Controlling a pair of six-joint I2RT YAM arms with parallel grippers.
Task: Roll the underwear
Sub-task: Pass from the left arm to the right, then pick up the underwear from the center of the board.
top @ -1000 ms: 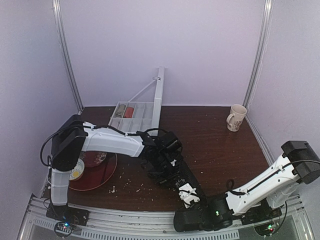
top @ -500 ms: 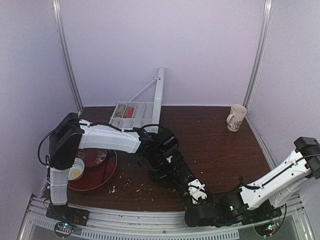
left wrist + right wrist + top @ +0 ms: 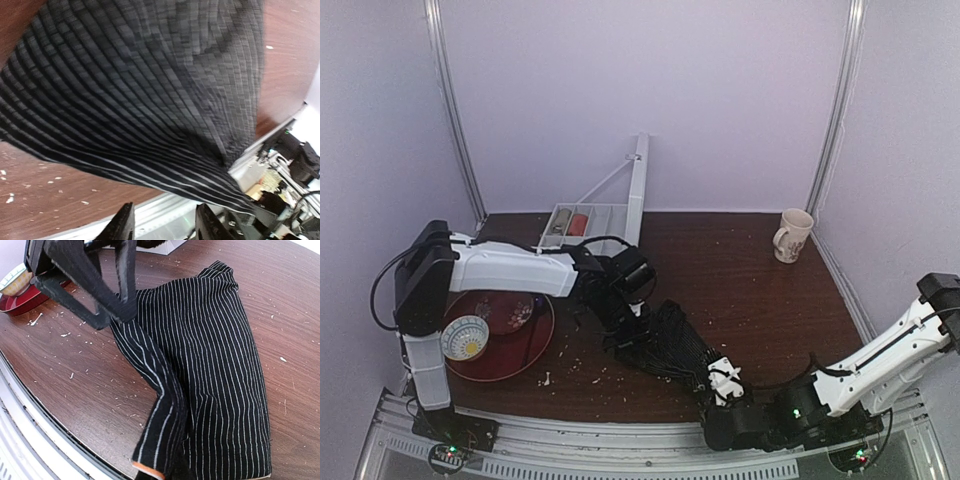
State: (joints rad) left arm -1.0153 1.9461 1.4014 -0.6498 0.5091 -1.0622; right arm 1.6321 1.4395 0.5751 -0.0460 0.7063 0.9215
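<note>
The underwear (image 3: pixel 675 345), black with pale pinstripes, lies stretched out on the brown table, running toward the near edge. My left gripper (image 3: pixel 618 330) hovers open at its far left end with nothing between its fingertips (image 3: pixel 122 225). In the left wrist view the underwear (image 3: pixel 140 90) fills most of the picture just beyond the jaws. My right gripper (image 3: pixel 722 380) sits at the near end, shut on the underwear (image 3: pixel 210 370). The cloth runs down to the bottom edge of the right wrist view and hides the fingers. An orange-edged corner (image 3: pixel 147 471) hangs beside them.
A red plate (image 3: pixel 520 345) with a small bowl (image 3: pixel 465 338) stands at the left. A divided grey tray (image 3: pixel 585 222) and a leaning white post (image 3: pixel 638 190) are at the back, a mug (image 3: pixel 792 235) at the back right. Crumbs dot the table; a metal rail (image 3: pixel 620 440) runs along the front.
My left gripper has opened, let go of the underwear and drawn back to the left. My right gripper has pulled its end toward the right, stretching the cloth out.
</note>
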